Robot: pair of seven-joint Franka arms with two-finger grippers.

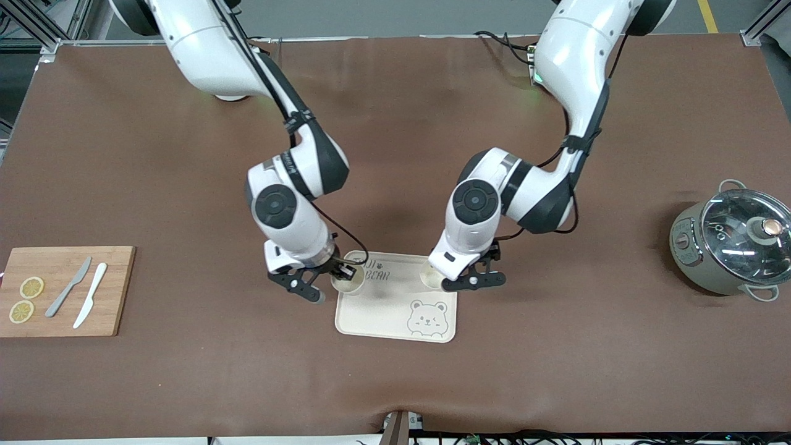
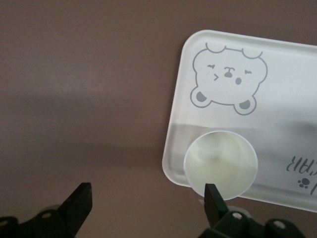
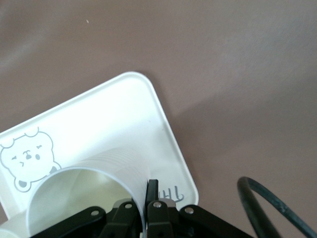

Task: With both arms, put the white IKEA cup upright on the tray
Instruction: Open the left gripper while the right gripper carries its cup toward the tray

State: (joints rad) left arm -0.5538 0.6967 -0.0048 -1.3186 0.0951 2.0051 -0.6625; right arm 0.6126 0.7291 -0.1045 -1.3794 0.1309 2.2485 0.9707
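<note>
my right gripper (image 1: 338, 279) has its jaws pressed together on the rim of a white cup (image 3: 89, 191), one finger inside the wall, one outside. that cup is held over the tray (image 1: 395, 324) corner at the right arm's end, mouth up; whether its base touches the tray i cannot tell. my left gripper (image 2: 146, 204) has its jaws spread wide and grips nothing; one fingertip (image 2: 213, 201) sits just beside the rim of a second white cup (image 2: 221, 165), which stands upright on the tray corner at the left arm's end. the bear-face drawing (image 1: 427, 317) is nearer the front camera than both cups.
</note>
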